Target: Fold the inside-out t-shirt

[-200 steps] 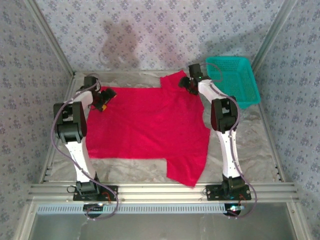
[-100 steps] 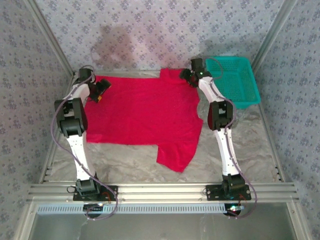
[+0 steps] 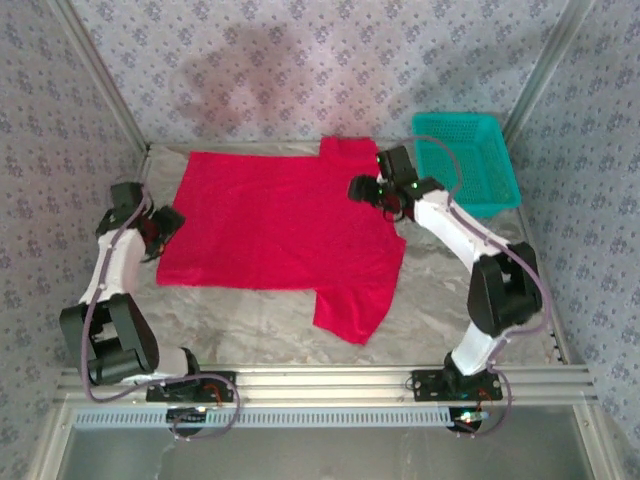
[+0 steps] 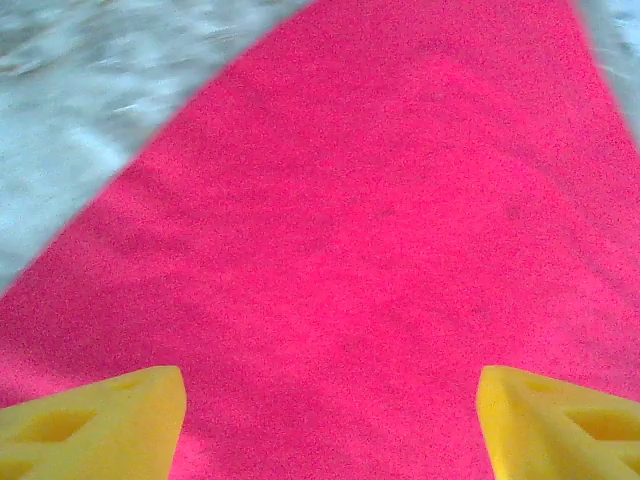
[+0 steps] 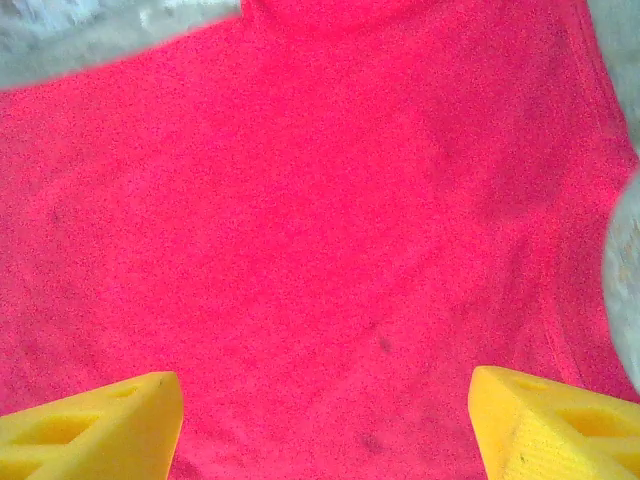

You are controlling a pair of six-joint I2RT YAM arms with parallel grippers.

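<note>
A bright red inside-out t-shirt [image 3: 280, 225] lies spread flat on the crinkled silver tabletop [image 3: 250, 315], reaching rightward from under the left gripper [image 3: 163, 226] and lying directly beneath the right gripper [image 3: 362, 190]. Both grippers are spread wide, holding nothing. The cloth looks light, soft and floppy; pinching a hem corner or sleeve edge seems the surest hold
</note>
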